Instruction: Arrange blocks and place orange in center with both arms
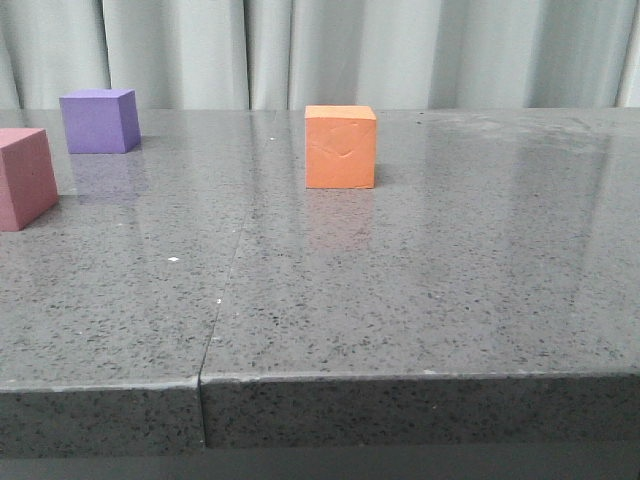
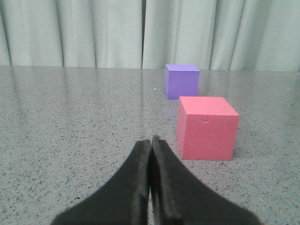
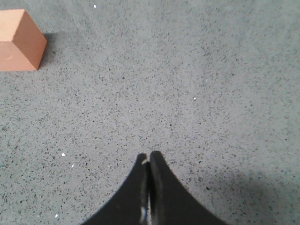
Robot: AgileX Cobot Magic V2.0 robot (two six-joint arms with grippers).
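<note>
The orange cube point(image 1: 341, 147) stands near the middle of the grey table, its dented face toward the front camera; it also shows in the right wrist view point(image 3: 19, 41). The purple cube point(image 1: 98, 121) stands at the far left. The pink-red cube point(image 1: 24, 178) stands nearer, at the left edge of the front view. In the left wrist view the pink-red cube point(image 2: 206, 127) stands close ahead of my left gripper point(image 2: 150, 139), with the purple cube point(image 2: 182, 81) behind it. My left gripper is shut and empty. My right gripper point(image 3: 148, 154) is shut and empty above bare table, apart from the orange cube. Neither arm shows in the front view.
The speckled grey table point(image 1: 400, 290) has a seam point(image 1: 225, 300) running front to back and a front edge point(image 1: 320, 378). A pale curtain point(image 1: 350, 50) hangs behind the table.
</note>
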